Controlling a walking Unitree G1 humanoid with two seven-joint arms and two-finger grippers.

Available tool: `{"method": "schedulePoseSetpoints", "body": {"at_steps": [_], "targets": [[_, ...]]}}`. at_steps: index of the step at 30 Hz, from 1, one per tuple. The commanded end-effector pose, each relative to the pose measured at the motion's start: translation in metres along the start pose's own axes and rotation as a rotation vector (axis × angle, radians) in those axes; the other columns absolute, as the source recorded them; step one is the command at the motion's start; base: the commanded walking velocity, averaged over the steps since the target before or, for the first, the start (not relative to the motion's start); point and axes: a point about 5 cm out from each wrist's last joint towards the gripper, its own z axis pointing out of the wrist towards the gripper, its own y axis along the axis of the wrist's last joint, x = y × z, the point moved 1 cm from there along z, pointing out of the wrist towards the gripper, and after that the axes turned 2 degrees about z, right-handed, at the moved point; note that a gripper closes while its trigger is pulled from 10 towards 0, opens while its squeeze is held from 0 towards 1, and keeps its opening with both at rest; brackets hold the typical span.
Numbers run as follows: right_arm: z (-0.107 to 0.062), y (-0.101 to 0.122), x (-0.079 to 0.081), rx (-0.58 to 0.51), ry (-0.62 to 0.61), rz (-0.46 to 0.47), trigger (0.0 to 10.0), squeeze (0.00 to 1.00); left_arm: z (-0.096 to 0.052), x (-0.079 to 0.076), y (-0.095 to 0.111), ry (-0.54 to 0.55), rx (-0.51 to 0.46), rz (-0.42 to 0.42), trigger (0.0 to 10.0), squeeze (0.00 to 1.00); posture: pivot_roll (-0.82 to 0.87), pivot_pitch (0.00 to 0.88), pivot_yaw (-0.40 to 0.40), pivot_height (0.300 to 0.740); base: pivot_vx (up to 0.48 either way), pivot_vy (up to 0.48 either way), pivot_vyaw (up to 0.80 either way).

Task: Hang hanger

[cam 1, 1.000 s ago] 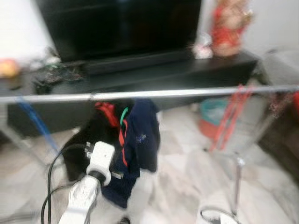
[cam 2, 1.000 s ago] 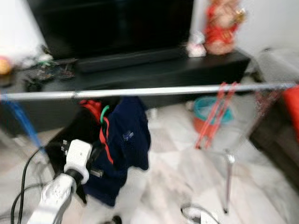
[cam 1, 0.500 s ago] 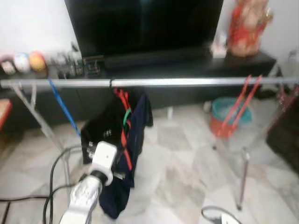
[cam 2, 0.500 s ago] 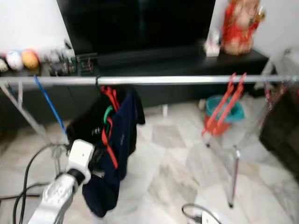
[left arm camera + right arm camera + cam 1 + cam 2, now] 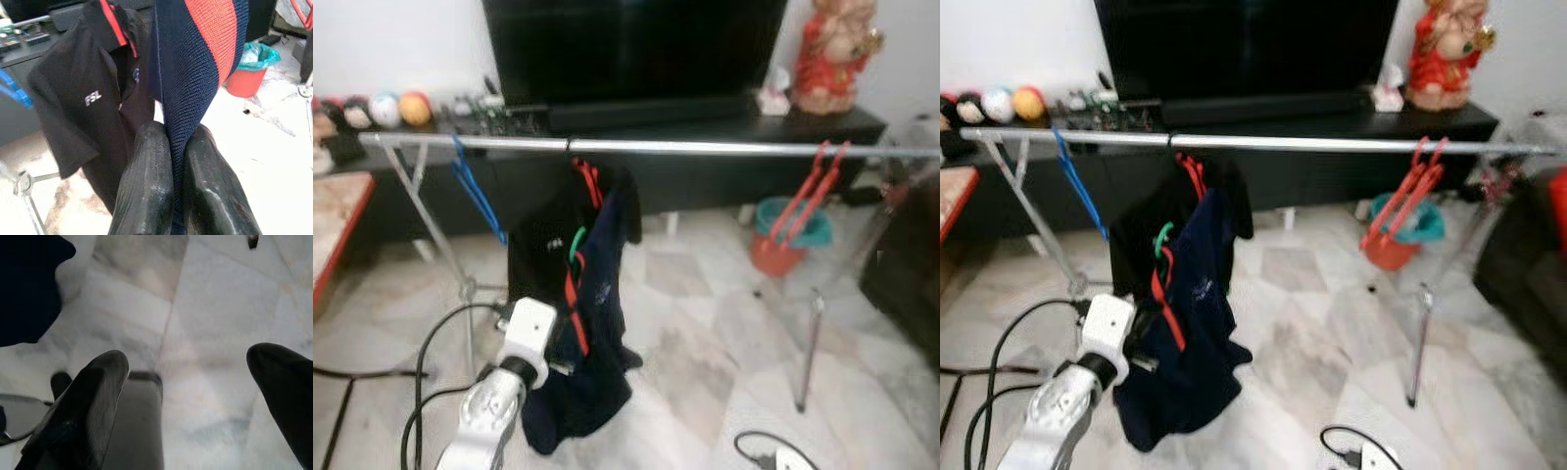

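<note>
1. A long silver metal clothes rail (image 5: 705,148) runs left to right across the room in front of a black TV console (image 5: 724,137); a blue plastic hanger (image 5: 475,191) hangs near its left end and red plastic hangers (image 5: 808,201) near its right

2. A black polo shirt with white lettering (image 5: 83,103) already hangs from the rail on a red hanger, so that part looks done

3. The task's thing, a navy garment with a red stripe on a green plastic hanger (image 5: 1163,238), sits just in front of the black shirt and well below the rail; its hook appears not yet over the bar, so the lift and hooking are left

4. The left gripper (image 5: 173,147) is low on the near left, its two black fingers (image 5: 146,181) pressed together and clamped on the navy garment (image 5: 195,63), which rises from between them towards the rail

5. The right gripper (image 5: 186,382) hangs idle over the pale marble floor (image 5: 215,308), its fingers spread apart and holding nothing
</note>
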Motion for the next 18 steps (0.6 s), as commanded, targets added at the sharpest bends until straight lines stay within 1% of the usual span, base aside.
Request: {"method": "schedulePoseSetpoints", "body": {"at_steps": [1,4,18], "targets": [[0.0013,0.0057,-0.0025,-0.014,-0.006,-0.001,10.0,0.0,0.0021,-0.0005,0.0077,0.005,-0.033,-0.009,10.0,0.0,0.15,0.0,-0.023,0.74,-0.337,0.0,0.0],[0.0015,0.0063,-0.003,-0.011,-0.003,-0.02,10.0,0.0,0.0014,0.0001,0.0071,0.01,-0.032,-0.01,10.0,0.0,0.15,0.0,-0.027,0.74,-0.341,0.0,0.0],[0.0019,0.0077,-0.0016,-0.016,0.004,-0.038,10.0,0.0,0.0008,0.0028,0.0077,0.013,-0.029,-0.009,10.0,0.0,0.15,0.0,-0.02,0.74,-0.339,0.0,0.0]]}}
